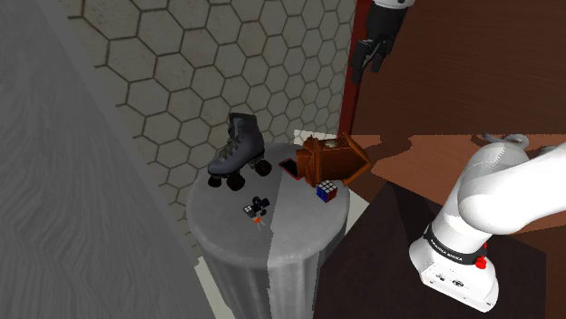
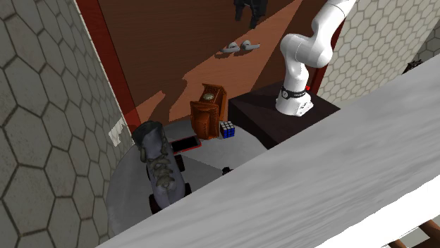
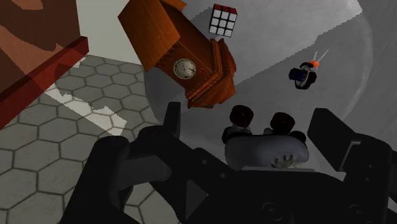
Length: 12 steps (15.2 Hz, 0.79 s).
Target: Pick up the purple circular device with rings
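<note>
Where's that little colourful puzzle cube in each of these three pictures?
Shoulder view: puzzle cube just below the wooden clock, near the picture's middle.
Second exterior view: puzzle cube just right of the wooden clock.
Wrist view: puzzle cube beside the wooden clock, past it from the skate.
Shared landmark: the wooden clock.

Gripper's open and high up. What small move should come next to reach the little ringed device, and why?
Probably shift the gripper sideways until it is over the device, and only then descend. The gripper hangs open high above the table, towards the clock side. In the wrist view the skate, not the device, lies between the fingers.
</note>
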Tool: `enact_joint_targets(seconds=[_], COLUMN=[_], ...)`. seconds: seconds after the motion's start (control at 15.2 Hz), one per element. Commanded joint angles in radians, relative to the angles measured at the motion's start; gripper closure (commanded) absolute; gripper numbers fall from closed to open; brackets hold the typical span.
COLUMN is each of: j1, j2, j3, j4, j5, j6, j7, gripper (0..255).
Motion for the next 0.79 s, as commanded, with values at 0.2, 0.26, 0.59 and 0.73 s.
enact_joint_targets(seconds=[0.2,0.26,0.59,0.73], j1=[0.008,0.011,0.027,0.034], j2=[0.012,0.019,0.078,0.113], j3=[0.030,0.041,0.095,0.118], j4=[-0.078,-0.102,-0.201,-0.230], j5=[0.018,0.024,0.052,0.061], j6=[0.092,0.124,0.286,0.354], j7=[0.048,0.064,0.144,0.177], gripper=[0,0,0,0])
